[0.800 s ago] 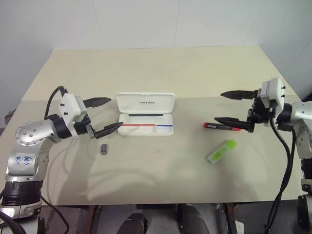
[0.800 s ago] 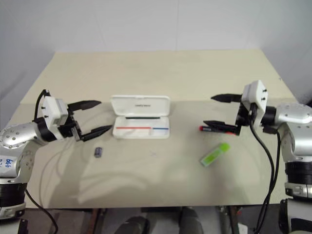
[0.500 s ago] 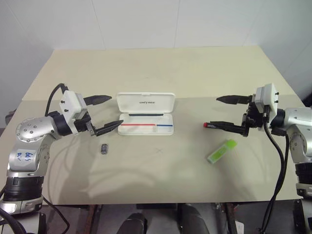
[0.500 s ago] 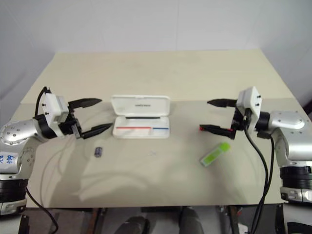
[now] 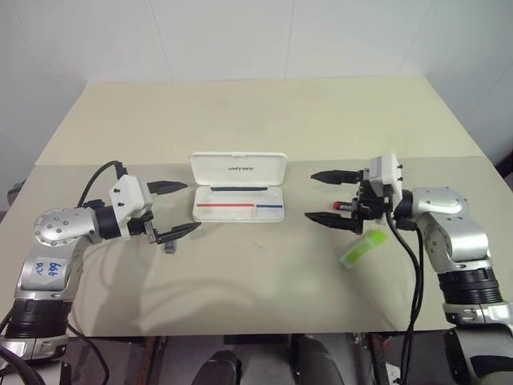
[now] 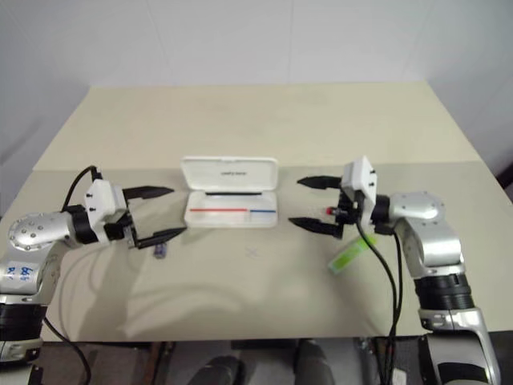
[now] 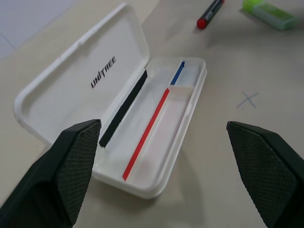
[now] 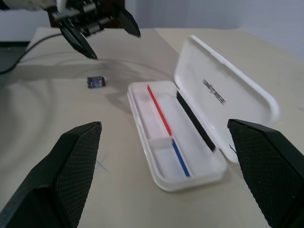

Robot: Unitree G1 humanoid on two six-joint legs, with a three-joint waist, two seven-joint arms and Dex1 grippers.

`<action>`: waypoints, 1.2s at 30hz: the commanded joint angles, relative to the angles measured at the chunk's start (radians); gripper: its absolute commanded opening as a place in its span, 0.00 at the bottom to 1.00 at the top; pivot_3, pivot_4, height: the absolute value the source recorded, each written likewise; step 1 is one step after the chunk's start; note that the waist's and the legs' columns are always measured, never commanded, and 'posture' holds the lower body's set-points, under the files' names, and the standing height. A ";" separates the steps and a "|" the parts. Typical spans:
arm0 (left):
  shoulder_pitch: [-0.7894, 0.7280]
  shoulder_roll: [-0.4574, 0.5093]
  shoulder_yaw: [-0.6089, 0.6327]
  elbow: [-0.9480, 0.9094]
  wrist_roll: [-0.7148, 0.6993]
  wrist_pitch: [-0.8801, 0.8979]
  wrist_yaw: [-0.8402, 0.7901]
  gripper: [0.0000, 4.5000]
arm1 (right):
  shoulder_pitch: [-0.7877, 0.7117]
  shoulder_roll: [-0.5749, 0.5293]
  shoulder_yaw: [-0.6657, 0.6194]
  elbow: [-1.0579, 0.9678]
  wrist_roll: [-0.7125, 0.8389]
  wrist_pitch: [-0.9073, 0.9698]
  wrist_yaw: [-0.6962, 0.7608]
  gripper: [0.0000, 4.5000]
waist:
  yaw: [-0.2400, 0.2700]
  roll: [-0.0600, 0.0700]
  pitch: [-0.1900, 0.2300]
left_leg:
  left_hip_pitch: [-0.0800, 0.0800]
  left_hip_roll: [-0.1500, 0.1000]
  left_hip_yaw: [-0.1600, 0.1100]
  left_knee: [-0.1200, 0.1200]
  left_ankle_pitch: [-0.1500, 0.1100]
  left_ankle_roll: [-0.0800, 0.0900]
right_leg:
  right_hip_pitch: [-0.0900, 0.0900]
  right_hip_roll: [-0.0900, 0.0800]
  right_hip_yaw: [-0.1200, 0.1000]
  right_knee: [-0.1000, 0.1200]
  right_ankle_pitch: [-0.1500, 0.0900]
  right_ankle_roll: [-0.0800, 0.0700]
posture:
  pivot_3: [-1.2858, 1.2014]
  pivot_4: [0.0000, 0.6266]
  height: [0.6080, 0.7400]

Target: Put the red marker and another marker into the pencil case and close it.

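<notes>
On the matte beige bench the pencil case lies open: a flat, glossy white hard-plastic rectangle with rounded corners, its lid tipped back to show small dark lettering, its shallow tray crossed by a thin red-and-blue stripe. To its right, the red marker, a slim dark barrel with a red cap, lies partly behind the right gripper, whose tapered black jaws stand wide apart and empty. Just nearer lies the chunky lime-green highlighter. The left gripper hovers left of the case, its jaws likewise spread, above a small dark grey cylinder.
</notes>
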 commanded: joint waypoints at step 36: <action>-0.368 -0.012 -0.220 0.491 0.203 -0.290 -0.294 0.65 | 0.010 0.105 0.050 -0.045 -0.004 -0.053 -0.048 1.00 | -0.005 0.000 0.000 | -0.001 0.000 0.009 0.001 0.000 0.000 | -0.005 0.001 -0.001 0.002 0.004 -0.002 | 0.52 0.24 1.00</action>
